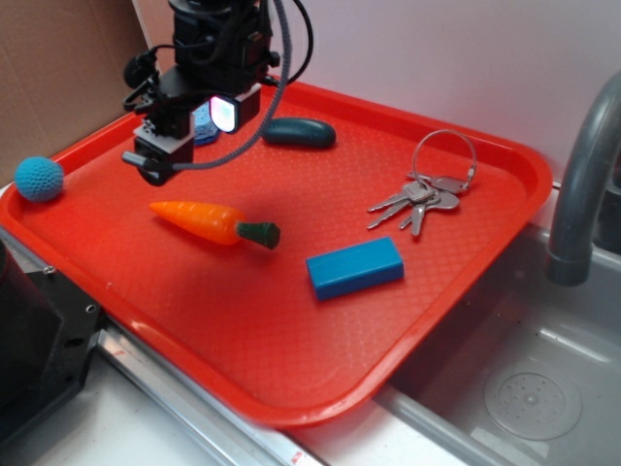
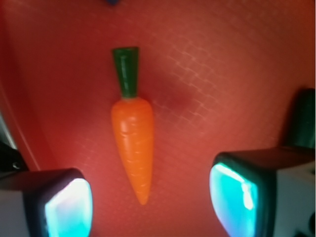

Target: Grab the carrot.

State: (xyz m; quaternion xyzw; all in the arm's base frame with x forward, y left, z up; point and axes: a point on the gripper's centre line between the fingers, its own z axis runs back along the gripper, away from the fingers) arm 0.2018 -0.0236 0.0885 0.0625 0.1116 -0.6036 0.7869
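The carrot [image 1: 212, 222] is found lying flat on the red tray [image 1: 291, 359], its pointed tip toward the gripper [image 1: 160, 160] and its green stub toward the blue block [image 1: 355, 267]. The jaws are held wide apart with nothing between them; in the wrist view the tip of the carrot [image 2: 133, 143] sits between the two pads [image 2: 66, 207], nearer the left one. A good grasp would be made by advancing until the thick orange body is straddled, then centring and lowering before closing. Counted on the tray: one carrot, one blue block, one bunch of keys [image 1: 419, 199], one dark oval object [image 1: 299, 132], one blue ball [image 1: 40, 179], and possibly another blue item behind the arm.
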